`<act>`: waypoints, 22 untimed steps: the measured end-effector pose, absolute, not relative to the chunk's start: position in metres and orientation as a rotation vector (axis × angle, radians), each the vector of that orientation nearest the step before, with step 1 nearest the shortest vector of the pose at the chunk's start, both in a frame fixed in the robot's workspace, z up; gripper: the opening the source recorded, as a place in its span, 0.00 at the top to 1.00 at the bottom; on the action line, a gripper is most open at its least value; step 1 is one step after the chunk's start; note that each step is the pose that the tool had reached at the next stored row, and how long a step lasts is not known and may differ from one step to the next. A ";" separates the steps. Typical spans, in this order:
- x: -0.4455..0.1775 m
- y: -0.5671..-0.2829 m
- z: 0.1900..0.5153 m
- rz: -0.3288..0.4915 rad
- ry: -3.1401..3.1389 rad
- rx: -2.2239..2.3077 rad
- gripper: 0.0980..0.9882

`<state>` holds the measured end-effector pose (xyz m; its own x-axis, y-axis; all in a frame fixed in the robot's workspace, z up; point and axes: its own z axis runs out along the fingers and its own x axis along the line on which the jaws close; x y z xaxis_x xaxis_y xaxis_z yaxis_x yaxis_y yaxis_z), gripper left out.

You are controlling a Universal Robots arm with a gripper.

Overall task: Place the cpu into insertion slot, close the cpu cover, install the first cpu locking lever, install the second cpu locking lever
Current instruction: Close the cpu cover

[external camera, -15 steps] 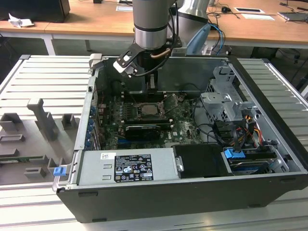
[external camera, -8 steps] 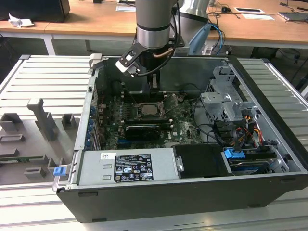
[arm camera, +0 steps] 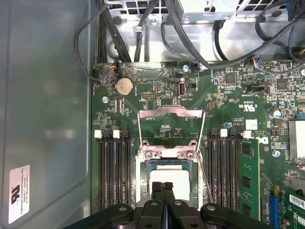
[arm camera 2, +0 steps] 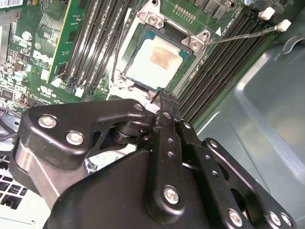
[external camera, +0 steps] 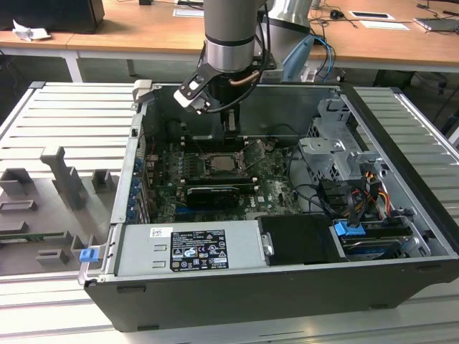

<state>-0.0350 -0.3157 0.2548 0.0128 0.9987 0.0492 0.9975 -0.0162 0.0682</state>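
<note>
The cpu (arm camera 2: 155, 62) lies flat in the insertion slot (arm camera: 143, 180), its silver-grey top facing up; it also shows in the first wrist view (arm camera: 170, 177). My gripper (arm camera: 163, 187) hangs just above the chip's near edge, shut, with nothing between the fingers (arm camera 2: 167, 102). The cpu cover (arm camera: 170, 112) is swung open and lies back beyond the socket's hinge. One thin locking lever (arm camera: 204, 157) stands free beside the socket, and a lever (arm camera 2: 238, 36) sticks out over the memory slots. In the exterior view the gripper (external camera: 231, 125) is inside the case over the socket (external camera: 222, 163).
Black memory slots (arm camera: 114, 171) flank the socket on both sides, with a green memory card (arm camera: 248, 176) beyond them. Cables (arm camera: 143, 28) run above the board. The case wall (arm camera: 43, 119) is close on one side. The drive cage (external camera: 337, 154) and power supply (external camera: 190, 247) stand nearby.
</note>
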 end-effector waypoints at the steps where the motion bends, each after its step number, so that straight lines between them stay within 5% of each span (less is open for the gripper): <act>1: -0.035 -0.316 0.255 0.130 2.194 2.225 0.99; 22: -0.030 -0.316 0.255 0.130 2.194 2.225 0.99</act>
<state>-0.0299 -0.3157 0.2547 0.0127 0.9987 0.0493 0.9975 -0.0160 0.0683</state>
